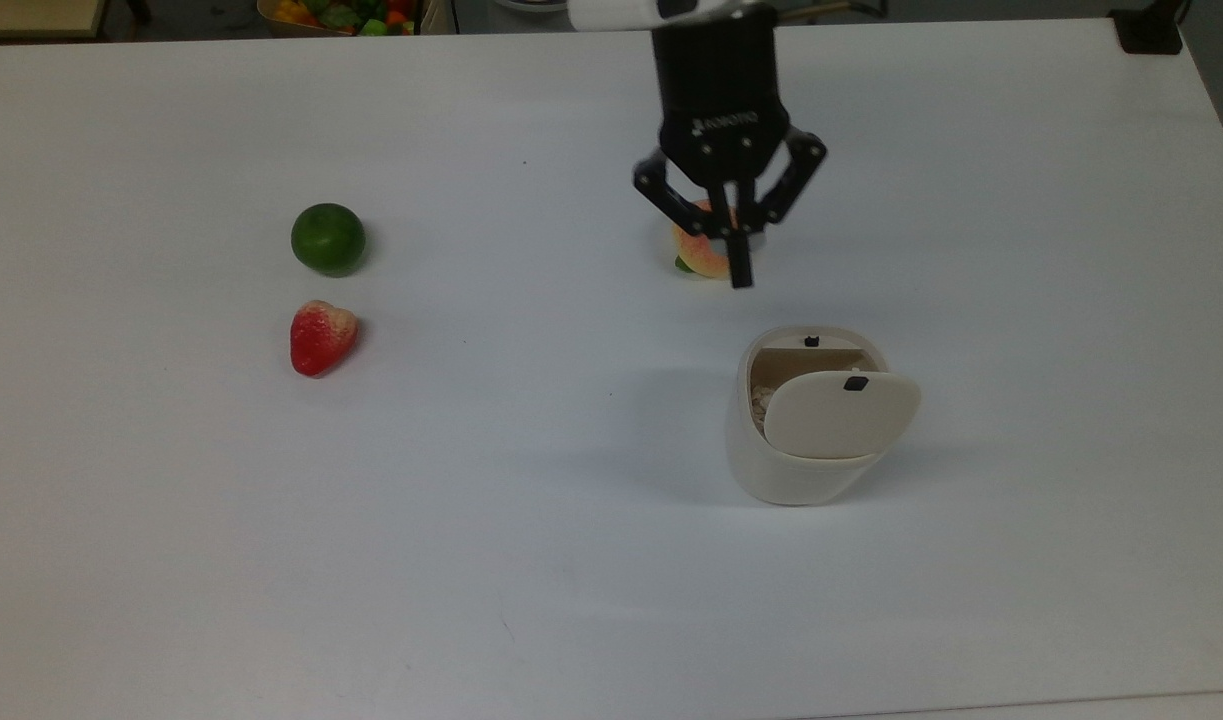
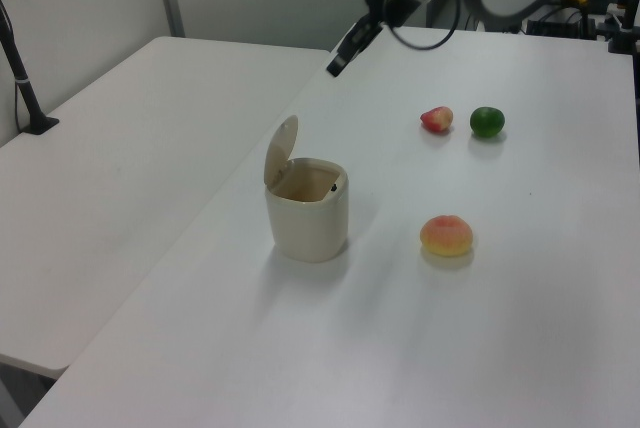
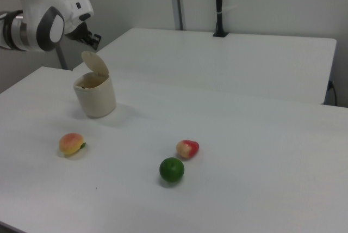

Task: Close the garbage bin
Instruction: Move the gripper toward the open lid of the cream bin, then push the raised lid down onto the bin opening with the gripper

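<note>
Above the table, claw [image 1: 739, 272] hangs beside peach [image 1: 699, 253]

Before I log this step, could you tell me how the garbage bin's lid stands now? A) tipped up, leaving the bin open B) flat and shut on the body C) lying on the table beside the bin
A: the lid stands tilted up from the garbage bin, whose inside shows.
</note>
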Robot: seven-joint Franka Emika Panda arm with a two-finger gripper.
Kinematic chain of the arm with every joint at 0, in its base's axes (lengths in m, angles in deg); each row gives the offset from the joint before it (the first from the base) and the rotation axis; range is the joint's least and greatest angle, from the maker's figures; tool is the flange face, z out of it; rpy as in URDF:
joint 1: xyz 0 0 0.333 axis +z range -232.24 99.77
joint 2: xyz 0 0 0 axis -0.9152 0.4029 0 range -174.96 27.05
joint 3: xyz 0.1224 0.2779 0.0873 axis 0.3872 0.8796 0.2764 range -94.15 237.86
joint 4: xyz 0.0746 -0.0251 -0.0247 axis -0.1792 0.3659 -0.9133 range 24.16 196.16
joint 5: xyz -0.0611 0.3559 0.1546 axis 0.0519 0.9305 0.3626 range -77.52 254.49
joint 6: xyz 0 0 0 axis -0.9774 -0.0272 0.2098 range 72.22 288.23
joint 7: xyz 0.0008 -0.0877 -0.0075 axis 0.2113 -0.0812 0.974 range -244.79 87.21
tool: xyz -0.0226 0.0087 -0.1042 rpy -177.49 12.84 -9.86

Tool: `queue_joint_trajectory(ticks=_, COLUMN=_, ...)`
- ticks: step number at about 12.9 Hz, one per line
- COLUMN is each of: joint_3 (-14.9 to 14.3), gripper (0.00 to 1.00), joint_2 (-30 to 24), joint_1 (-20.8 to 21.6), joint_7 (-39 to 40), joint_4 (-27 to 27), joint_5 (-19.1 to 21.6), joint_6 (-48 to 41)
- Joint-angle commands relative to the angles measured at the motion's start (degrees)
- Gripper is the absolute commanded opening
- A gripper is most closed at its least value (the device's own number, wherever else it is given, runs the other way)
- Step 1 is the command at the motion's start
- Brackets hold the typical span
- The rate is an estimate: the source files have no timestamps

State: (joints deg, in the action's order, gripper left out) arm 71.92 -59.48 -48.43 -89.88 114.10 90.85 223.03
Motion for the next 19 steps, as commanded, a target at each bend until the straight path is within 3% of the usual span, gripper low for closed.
queue_joint_trajectory(ticks=1, joint_3=-0.2, gripper=0.01, joint_2=5.9, joint_1=2.2, joint_7=-2.3, joint_4=-4.3, joint_5=-0.8, joint_6=6.7)
queue_joint_trajectory(ticks=5, joint_3=-0.3, gripper=0.01, joint_2=13.1, joint_1=4.1, joint_7=-2.6, joint_4=-12.1, joint_5=-1.0, joint_6=7.4)
queue_joint_trajectory(ticks=8, joint_3=-0.3, gripper=0.01, joint_2=14.8, joint_1=4.9, joint_7=-2.6, joint_4=-12.3, joint_5=-1.2, joint_6=12.8)
queue_joint_trajectory(ticks=19, joint_3=-0.4, gripper=0.01, joint_2=14.8, joint_1=4.6, joint_7=-2.3, joint_4=-9.1, joint_5=-3.3, joint_6=12.5)
